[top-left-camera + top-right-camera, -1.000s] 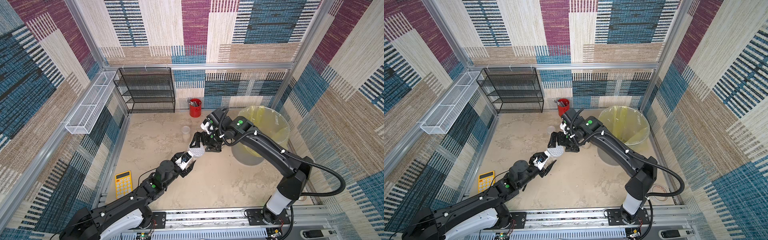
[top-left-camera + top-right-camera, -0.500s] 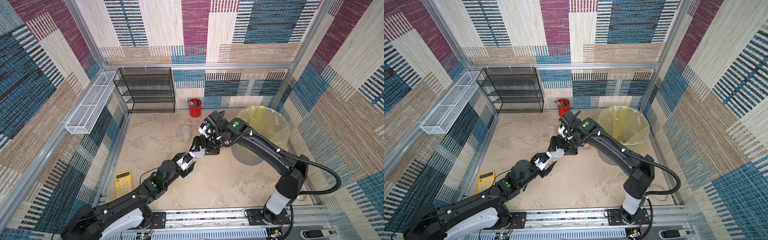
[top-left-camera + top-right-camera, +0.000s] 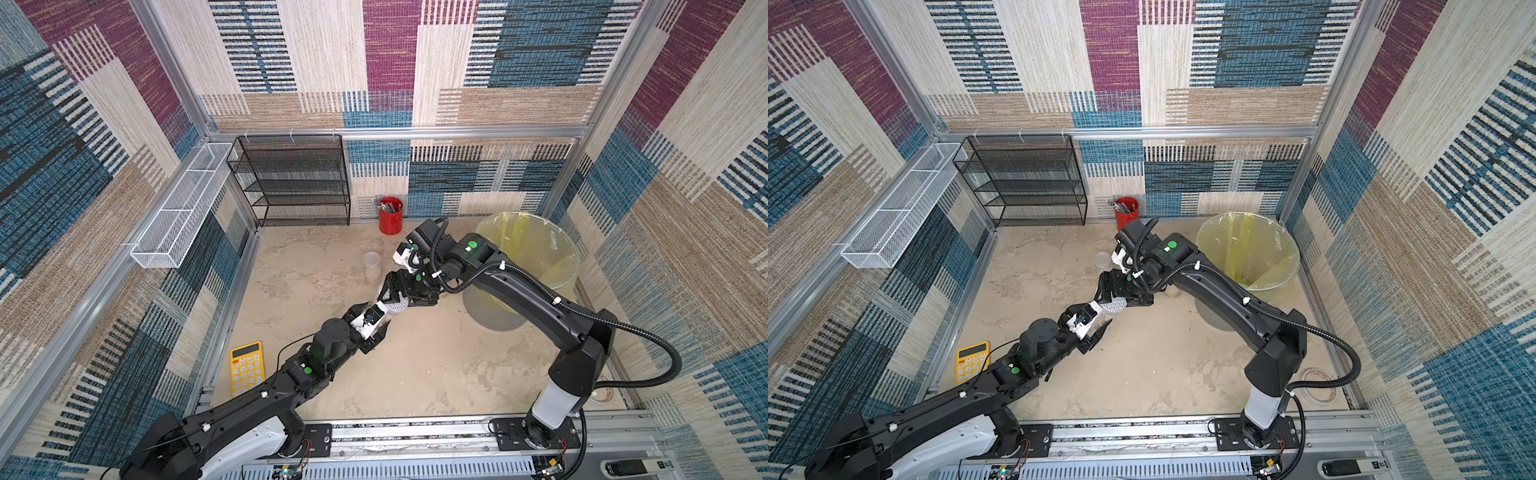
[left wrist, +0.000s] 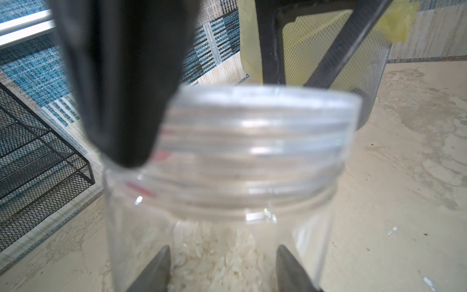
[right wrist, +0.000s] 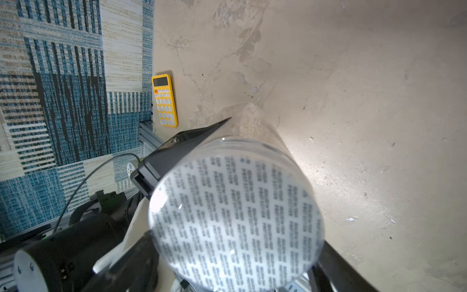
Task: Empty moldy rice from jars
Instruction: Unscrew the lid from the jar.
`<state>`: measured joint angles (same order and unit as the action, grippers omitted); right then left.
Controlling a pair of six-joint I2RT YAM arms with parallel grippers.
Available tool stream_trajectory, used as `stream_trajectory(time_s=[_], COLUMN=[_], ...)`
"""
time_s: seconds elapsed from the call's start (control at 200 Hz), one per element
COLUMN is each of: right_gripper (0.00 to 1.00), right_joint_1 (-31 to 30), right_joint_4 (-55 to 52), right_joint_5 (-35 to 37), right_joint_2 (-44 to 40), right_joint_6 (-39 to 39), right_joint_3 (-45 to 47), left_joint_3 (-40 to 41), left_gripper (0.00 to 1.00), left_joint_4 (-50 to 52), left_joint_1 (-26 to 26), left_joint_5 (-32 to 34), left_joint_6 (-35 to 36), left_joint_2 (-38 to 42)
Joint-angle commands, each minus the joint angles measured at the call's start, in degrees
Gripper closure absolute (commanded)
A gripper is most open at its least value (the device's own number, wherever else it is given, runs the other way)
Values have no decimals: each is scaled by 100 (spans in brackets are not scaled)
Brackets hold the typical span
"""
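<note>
The jar (image 3: pixel 384 312) I am working on is clear and round. Moldy rice (image 4: pixel 214 255) lies heaped in its bottom end, pale and grainy. A see-through lid (image 5: pixel 235 217) with tiny rows of printed words closes its top. The jar hangs tilted in the air over the middle of the surface (image 3: pixel 415 374).

A smaller jar (image 3: pixel 371 268) stands alone nearer the back edge. A red cup (image 3: pixel 390 216) sits at the back edge. A big bin (image 3: pixel 490 316) with a yellow bag fills the back right corner, and a yellow calculator (image 3: pixel 248 368) lies by the left edge. My right arm (image 3: pixel 519 291) reaches across in front of the bin.

My left hand (image 3: pixel 379 320) is closed on the jar's lower part and holds it up. My right hand (image 3: pixel 401 300) has its fingers on both sides of the lid. I cannot tell if they squeeze it.
</note>
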<state>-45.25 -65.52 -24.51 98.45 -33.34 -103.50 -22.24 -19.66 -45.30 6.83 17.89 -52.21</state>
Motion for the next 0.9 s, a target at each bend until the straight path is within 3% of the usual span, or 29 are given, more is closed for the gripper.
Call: stream_trajectory(time_s=[0.0,0.22,0.551,0.671,0.796,0.896], right_gripper=[39,38,38,23,16,16], right_joint_1=[17,25,122,122,122,127], right_joint_4=[164,619,1110,1079,1276,1260], right_joint_5=[648,446,1000,1426,823,607], right_joint_2=[-170,-351,-249,-268,-557,-807], right_joint_6=[960,1870,3166,3396,3334,3136], right_joint_3=[246,347,310,276,441,649], left_joint_3=[-35,122,52,70,95,127], left_gripper=[67,67,67,68,69,70], left_joint_4=[-159,-3,297,262,191,119], left_joint_1=[-5,3,3,5,-1,3], left_joint_5=[-813,-1255,-1360,-1323,-1177,-1056], left_joint_6=[-320,-647,-737,-754,-689,-621], left_joint_2=[248,727,953,958,899,893])
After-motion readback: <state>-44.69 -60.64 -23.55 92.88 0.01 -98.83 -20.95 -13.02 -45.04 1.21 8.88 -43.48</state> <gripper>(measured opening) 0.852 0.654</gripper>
